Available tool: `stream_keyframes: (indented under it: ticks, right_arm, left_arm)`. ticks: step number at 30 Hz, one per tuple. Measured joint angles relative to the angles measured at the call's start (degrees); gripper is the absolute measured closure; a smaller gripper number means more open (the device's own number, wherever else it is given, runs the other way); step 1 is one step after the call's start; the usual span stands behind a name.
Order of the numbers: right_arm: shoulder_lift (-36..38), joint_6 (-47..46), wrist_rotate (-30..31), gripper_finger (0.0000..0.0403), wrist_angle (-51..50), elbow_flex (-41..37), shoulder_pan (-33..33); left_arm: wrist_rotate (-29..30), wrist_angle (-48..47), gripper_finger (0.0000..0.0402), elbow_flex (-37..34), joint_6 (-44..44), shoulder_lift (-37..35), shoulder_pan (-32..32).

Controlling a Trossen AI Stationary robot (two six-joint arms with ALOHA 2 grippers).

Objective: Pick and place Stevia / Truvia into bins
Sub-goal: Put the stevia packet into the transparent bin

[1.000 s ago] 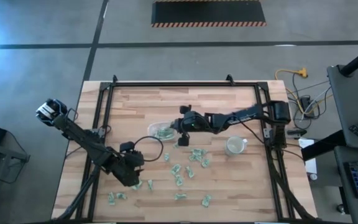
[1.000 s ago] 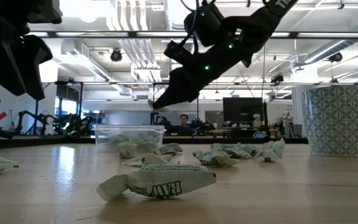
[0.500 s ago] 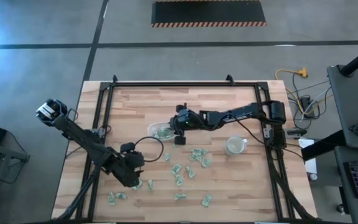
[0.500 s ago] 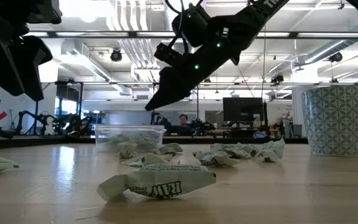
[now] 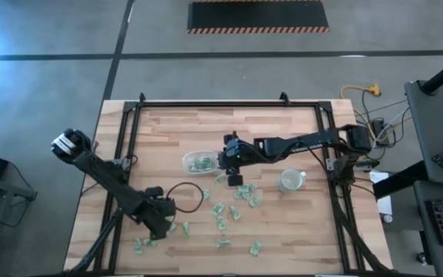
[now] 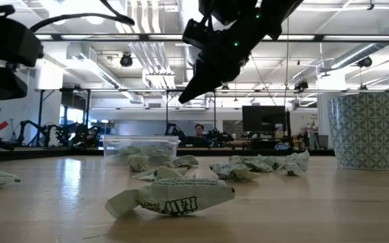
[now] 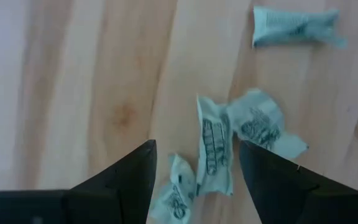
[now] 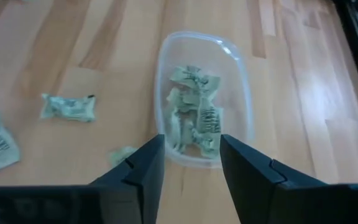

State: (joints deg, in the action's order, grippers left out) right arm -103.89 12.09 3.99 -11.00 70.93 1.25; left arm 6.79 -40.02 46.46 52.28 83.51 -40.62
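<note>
Left gripper [image 5: 164,223], lower left of the high view: I read its fingers as spread, nothing between them, packets [image 7: 213,146] just ahead on the table [image 5: 283,231].

Tub [image 5: 199,161], centre: I count several packets inside [image 8: 191,118].

Right gripper [image 5: 229,171], just right of the tub: fingers apart, empty.

Loose packets [image 5: 221,209], lower centre: scattered on the wood.

Cup [image 5: 290,181], right of centre: upright.

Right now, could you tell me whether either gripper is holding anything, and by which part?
Nothing is held: the left gripper and right gripper are both open and empty.
</note>
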Motion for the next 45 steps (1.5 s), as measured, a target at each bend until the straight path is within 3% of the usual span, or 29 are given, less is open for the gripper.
stream_keyframes:
  ticks: [11,17,24,27,33,41,45]
  right_arm:
    - [0.3,-1.1,0.0,0.0282,-3.1,-0.1,-2.8]
    - [0.3,-2.4,0.1,0.0294,-6.4,-0.1,-3.4]
    - [0.4,-4.7,0.1,0.0312,-10.0,-0.1,-4.3]
    - [0.5,-6.0,0.1,0.0318,-13.5,-0.1,-5.1]
    - [0.5,-10.4,0.0,0.0327,-21.0,-0.1,-7.0]
    - [0.5,-16.6,0.0,0.0328,-25.3,-0.1,-10.4]
    - [0.5,-18.4,0.0,0.0324,-25.2,-0.1,-12.3]
  left_arm:
    - [-2.4,0.5,0.0207,0.0,-0.1,3.0,-0.1]
    - [-4.1,0.5,0.0269,0.0,-0.3,4.9,0.0]
    - [-3.9,0.4,0.0382,0.0,-1.2,3.0,0.0]
    - [-2.1,0.2,0.0394,0.5,-2.1,1.9,0.0]
    - [6.1,0.1,0.0399,0.9,-7.0,-0.6,0.6]
    - [37.8,0.1,0.0401,0.9,-19.1,-2.1,4.7]
    - [41.9,0.9,0.0401,0.9,-25.8,-2.1,11.6]
